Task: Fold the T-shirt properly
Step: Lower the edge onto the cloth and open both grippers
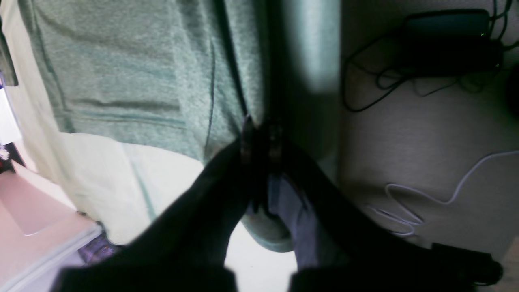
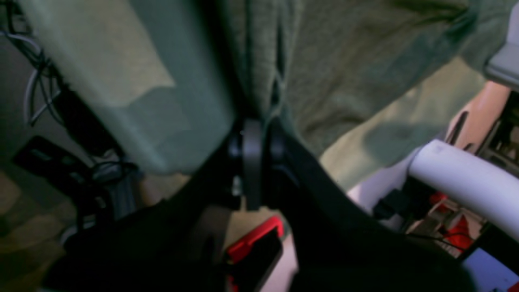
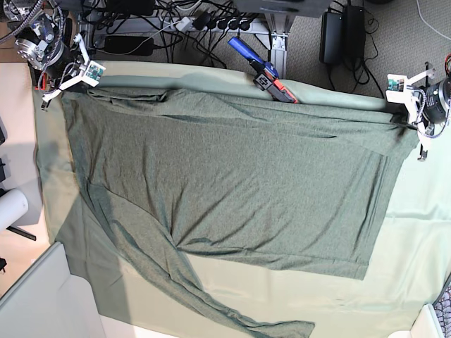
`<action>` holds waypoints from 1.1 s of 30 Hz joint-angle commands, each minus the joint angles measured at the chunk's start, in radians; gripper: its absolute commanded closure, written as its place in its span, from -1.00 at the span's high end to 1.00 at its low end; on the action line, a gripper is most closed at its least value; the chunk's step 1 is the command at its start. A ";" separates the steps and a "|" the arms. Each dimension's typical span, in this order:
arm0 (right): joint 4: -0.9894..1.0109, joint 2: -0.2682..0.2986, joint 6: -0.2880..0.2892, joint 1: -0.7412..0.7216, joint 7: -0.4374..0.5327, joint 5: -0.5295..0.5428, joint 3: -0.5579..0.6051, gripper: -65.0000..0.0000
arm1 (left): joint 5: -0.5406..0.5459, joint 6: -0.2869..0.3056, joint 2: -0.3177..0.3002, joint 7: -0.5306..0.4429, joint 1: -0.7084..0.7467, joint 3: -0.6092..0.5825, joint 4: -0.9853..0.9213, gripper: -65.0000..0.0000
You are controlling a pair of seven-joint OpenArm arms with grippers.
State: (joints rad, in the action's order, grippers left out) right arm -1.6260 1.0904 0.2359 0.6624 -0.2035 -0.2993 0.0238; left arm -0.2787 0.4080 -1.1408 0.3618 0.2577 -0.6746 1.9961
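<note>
The dark olive T-shirt (image 3: 232,176) lies spread flat over the pale green table cloth (image 3: 416,232). One long sleeve trails toward the front edge. At the back left corner of the base view, my right gripper (image 3: 60,88) is shut on the shirt's corner. The right wrist view shows its tips (image 2: 257,129) closed with T-shirt fabric (image 2: 344,81) bunched between them. At the back right, my left gripper (image 3: 405,116) is shut on the opposite corner. In the left wrist view its tips (image 1: 259,134) pinch a fold of the T-shirt (image 1: 134,73).
A blue and red tool (image 3: 264,70) lies at the table's back edge. Cables and power bricks (image 3: 342,32) sit on the floor behind it. A white roll (image 3: 10,208) is at the left, and a white cable (image 1: 425,198) lies on the carpet beside the table.
</note>
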 commanded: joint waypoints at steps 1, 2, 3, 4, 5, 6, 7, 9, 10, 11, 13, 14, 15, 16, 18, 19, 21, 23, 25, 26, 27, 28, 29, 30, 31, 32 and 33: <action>-0.002 0.026 -0.001 -0.003 -0.032 -0.007 -0.015 -1.00 | -0.009 0.003 -0.024 0.031 -0.003 0.009 0.007 -1.00; -0.002 0.026 -0.002 -0.003 -0.032 -0.006 -0.015 -1.00 | -0.010 0.003 -0.023 0.031 -0.003 0.009 0.007 -1.00; -0.002 0.026 -0.002 -0.003 -0.032 -0.006 -0.015 -1.00 | -0.010 0.001 -0.023 0.031 -0.003 0.009 0.007 -1.00; -0.002 0.026 -0.002 -0.003 -0.032 -0.006 -0.015 -1.00 | -0.010 -0.016 -0.023 0.031 -0.003 0.009 0.007 -0.92; -0.002 0.026 -0.002 -0.003 -0.032 -0.006 -0.015 -1.00 | -0.009 -0.034 -0.023 0.031 -0.003 0.009 0.007 -0.71; -0.002 0.026 -0.002 -0.003 -0.032 -0.006 -0.015 -1.00 | -0.009 -0.050 -0.023 0.029 -0.003 0.009 0.007 -0.52; -0.002 0.026 -0.003 -0.003 -0.032 0.003 -0.015 -0.80 | -0.009 -0.065 -0.022 0.021 -0.003 0.009 0.007 -0.36; -0.002 0.025 -0.005 -0.003 -0.032 0.032 -0.015 -0.26 | -0.009 -0.093 -0.017 0.017 -0.003 0.009 0.007 -0.13; -0.002 0.024 -0.011 -0.003 -0.032 0.039 -0.015 -0.07 | -0.009 -0.106 -0.013 0.021 -0.003 0.009 0.007 -0.08; -0.002 0.024 -0.021 -0.003 -0.032 0.042 -0.015 0.02 | -0.006 -0.118 -0.007 0.037 -0.003 0.009 0.007 -0.07; -0.002 0.023 -0.054 -0.003 -0.032 0.042 -0.015 0.02 | 0.009 -0.137 0.002 0.067 -0.003 0.009 0.007 -0.07; -0.002 0.023 -0.071 -0.003 -0.032 0.042 -0.015 0.02 | 0.021 -0.149 0.004 0.075 -0.003 0.009 0.007 -0.07; -0.002 0.023 -0.090 -0.003 -0.032 0.042 -0.015 0.02 | 0.037 -0.174 0.007 0.086 -0.003 0.009 0.008 -0.07; -0.004 0.023 -0.111 -0.003 -0.032 0.042 -0.015 0.02 | 0.049 -0.188 0.008 0.090 -0.003 0.009 0.009 -0.07; -0.018 0.023 -0.157 -0.003 -0.032 0.041 -0.015 0.02 | 0.058 -0.202 0.008 0.092 -0.003 0.009 0.032 -0.07; -0.029 0.023 -0.187 -0.003 -0.033 0.039 -0.016 0.02 | 0.057 -0.217 0.008 0.092 -0.003 0.010 0.053 -0.07; -0.055 0.023 -0.252 -0.003 -0.039 0.026 -0.016 0.02 | 0.057 -0.233 0.008 0.092 -0.008 0.010 0.107 -0.07; -0.089 0.022 -0.331 -0.007 -0.066 0.026 -0.016 0.02 | 0.056 -0.233 0.009 0.095 -0.011 0.018 0.164 -0.07; -0.119 0.020 -0.381 -0.029 -0.116 0.026 -0.016 0.02 | 0.058 -0.232 0.014 0.095 -0.011 0.046 0.201 -0.07; -0.125 0.018 -0.393 -0.049 -0.138 0.027 -0.016 0.02 | 0.058 -0.233 0.016 0.090 -0.011 0.065 0.207 -0.07; -0.126 0.013 -0.398 -0.076 -0.149 0.027 -0.016 0.02 | 0.060 -0.233 0.019 0.084 -0.011 0.087 0.208 -0.07; -0.123 0.006 -0.398 -0.106 -0.157 0.034 -0.016 0.02 | 0.070 -0.233 0.022 0.084 -0.011 0.113 0.208 -0.07; -0.118 0.000 -0.397 -0.135 -0.157 0.053 -0.016 0.02 | 0.091 -0.233 0.027 0.085 -0.011 0.140 0.208 -0.07; -0.111 -0.008 -0.397 -0.169 -0.157 0.081 -0.016 0.02 | 0.116 -0.232 0.030 0.087 -0.011 0.168 0.208 -0.07; -0.103 -0.019 -0.397 -0.206 -0.156 0.106 -0.016 0.02 | 0.144 -0.232 0.031 0.087 -0.011 0.192 0.208 -0.07; -0.096 -0.032 -0.397 -0.245 -0.156 0.134 -0.016 0.02 | 0.163 -0.232 0.031 0.088 -0.011 0.214 0.208 -0.07; -0.089 -0.048 -0.396 -0.287 -0.152 0.166 -0.016 0.02 | 0.174 -0.232 0.030 0.087 -0.011 0.230 0.208 -0.07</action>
State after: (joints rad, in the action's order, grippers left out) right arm -1.7054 1.0157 -0.1383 0.3840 -0.3653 -0.1131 0.0219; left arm -0.1017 0.1917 -1.0943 0.4564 0.2546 -0.4553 2.1895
